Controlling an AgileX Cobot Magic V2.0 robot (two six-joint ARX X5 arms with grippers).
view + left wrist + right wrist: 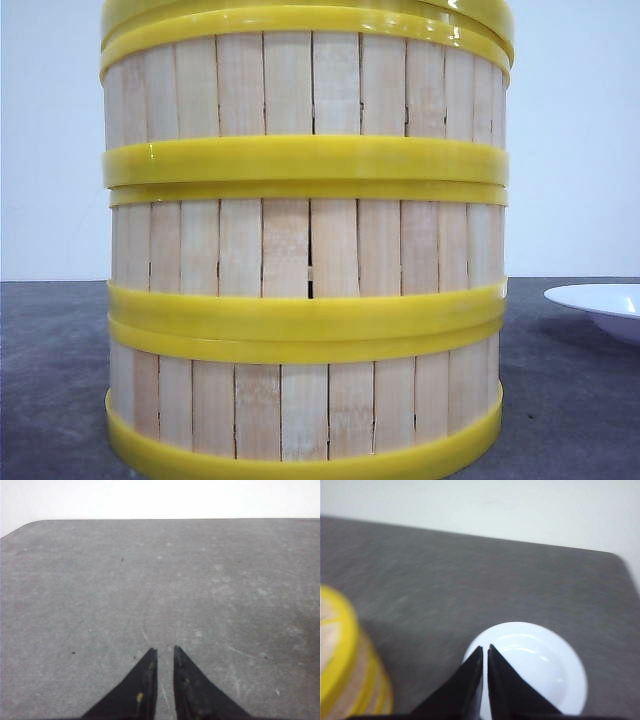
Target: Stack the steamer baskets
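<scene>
Standing three high on the surface, the steamer baskets looked fully stacked. Beside that stack sat a plate; right end effector above it, left end effector elsewhere, both nearly closed, empty.

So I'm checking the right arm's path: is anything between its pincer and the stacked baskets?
Nothing visible. The right pincer hovers over the white plate; only bare table lies between it and the steamer baskets.
</scene>
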